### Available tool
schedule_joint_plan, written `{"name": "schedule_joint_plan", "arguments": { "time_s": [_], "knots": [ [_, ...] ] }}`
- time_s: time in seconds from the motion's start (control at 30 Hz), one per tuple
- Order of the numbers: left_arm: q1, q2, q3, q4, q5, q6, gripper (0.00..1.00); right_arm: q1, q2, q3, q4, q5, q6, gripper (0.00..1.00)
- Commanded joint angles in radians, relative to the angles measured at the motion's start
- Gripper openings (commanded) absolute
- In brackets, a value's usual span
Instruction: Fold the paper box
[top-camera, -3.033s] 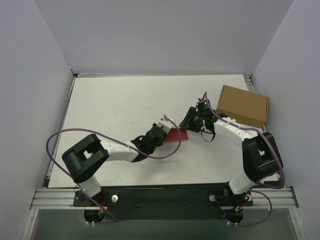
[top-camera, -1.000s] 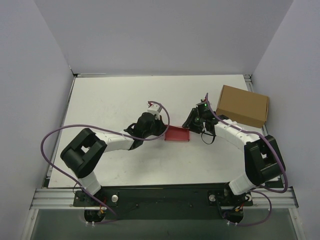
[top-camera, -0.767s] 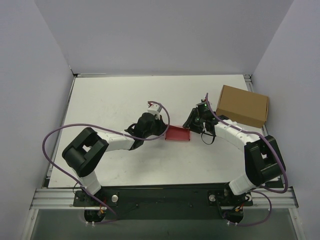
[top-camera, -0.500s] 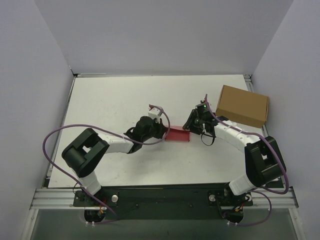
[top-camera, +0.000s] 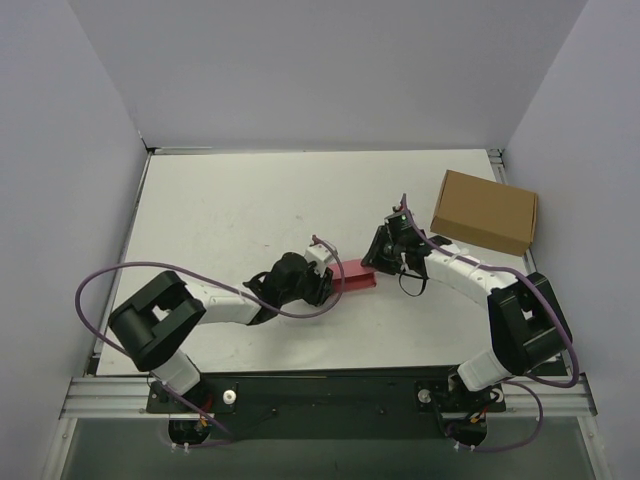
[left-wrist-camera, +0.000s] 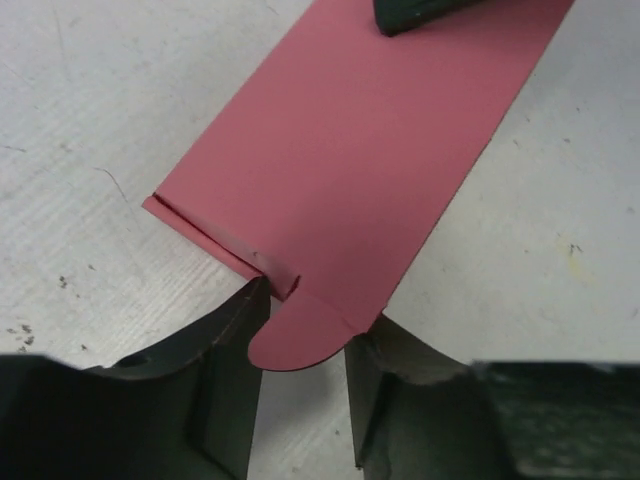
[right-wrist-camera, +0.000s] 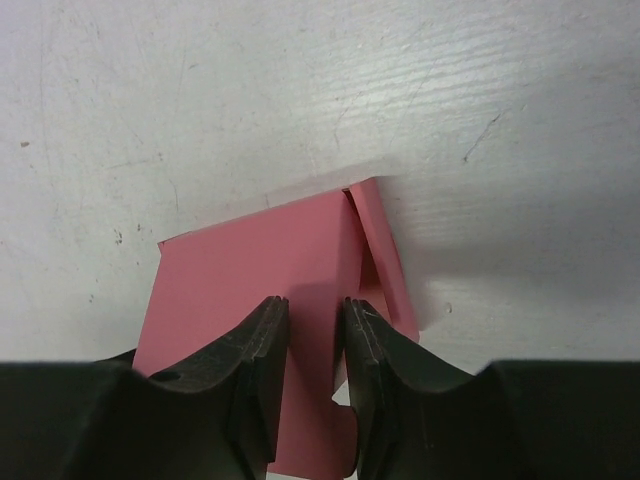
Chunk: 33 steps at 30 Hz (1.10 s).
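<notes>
Paper box (top-camera: 356, 277) stands partly folded at the centre of the table (top-camera: 230, 200). Left gripper (left-wrist-camera: 305, 330) parted, straddling the left-end tab. Right gripper (right-wrist-camera: 315, 305) nearly closed on the right end; hold unclear. Risk: loose card slides or creases off-score when pushed.

- The surface (top-camera: 230, 200) is a white board; the wrist views show it scuffed, with fine scratches and dark specks (left-wrist-camera: 90, 120).
- The paper box (top-camera: 355, 278) lies on it a little right of the middle. It is a pink-red card, partly folded into a raised box shape, with a rounded tab at one end and a narrow folded strip beside the tab.
- At the card's other end (right-wrist-camera: 250, 290), a small flap is creased at the corner.
- A brown cardboard box (top-camera: 485, 211) sits closed near the far right corner, well apart from the card.
</notes>
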Motion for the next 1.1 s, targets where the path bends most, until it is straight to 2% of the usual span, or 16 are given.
{"name": "schedule_joint_plan", "arguments": {
  "time_s": [0.0,0.03,0.07,0.17,0.33,0.53,0.63,0.67,0.77,1.07],
  "knots": [
    [-0.009,-0.085,-0.008,-0.013,0.068,0.021,0.49,0.021,0.011,-0.022,-0.052,-0.030,-0.017,0.23],
    [-0.008,-0.094,-0.011,-0.019,0.071,0.020,0.52,0.021,0.011,-0.021,-0.052,-0.029,-0.017,0.22],
    [-0.006,-0.107,-0.011,-0.028,0.085,0.021,0.63,0.021,0.011,-0.022,-0.052,-0.024,-0.017,0.22],
    [-0.002,-0.143,-0.031,-0.048,0.120,0.029,0.75,0.023,0.012,-0.022,-0.057,-0.016,-0.022,0.22],
    [0.015,-0.231,-0.069,-0.096,0.171,0.024,0.79,0.021,0.019,-0.025,-0.052,-0.001,-0.028,0.21],
    [0.057,-0.392,-0.094,-0.208,0.195,-0.054,0.84,0.026,0.023,-0.031,-0.049,0.017,-0.035,0.20],
    [0.086,-0.473,-0.103,-0.245,0.174,-0.170,0.85,0.032,0.022,-0.033,-0.052,0.030,-0.046,0.20],
    [0.115,-0.478,-0.106,-0.248,0.175,-0.251,0.85,0.034,0.022,-0.034,-0.054,0.036,-0.048,0.20],
    [0.159,-0.447,-0.101,-0.216,0.195,-0.365,0.85,0.041,0.015,-0.045,-0.063,0.054,-0.057,0.19],
    [0.207,-0.156,0.020,-0.209,0.174,-0.420,0.84,0.070,0.002,-0.068,-0.070,0.097,-0.061,0.19]
  ]
}}
